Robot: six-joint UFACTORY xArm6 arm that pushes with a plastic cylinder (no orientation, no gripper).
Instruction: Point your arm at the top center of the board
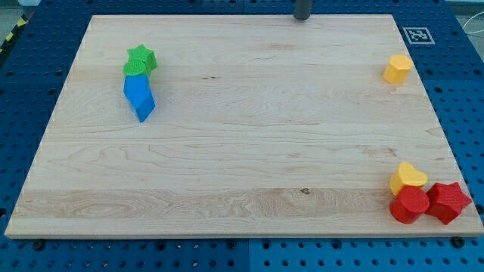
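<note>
My tip (302,18) stands at the wooden board's (242,166) top edge, a little right of centre, touching no block. At the upper left a green star block (141,57) sits against a green block (134,69) below it. Right under them lie two blue blocks (139,97) in a cluster. A yellow block (397,68) sits alone at the upper right. At the bottom right a yellow heart-like block (407,177) rests against a red round block (410,204) and a red star block (448,202).
A black-and-white marker tag (417,35) sits off the board's top right corner. The board lies on a blue perforated table (23,91).
</note>
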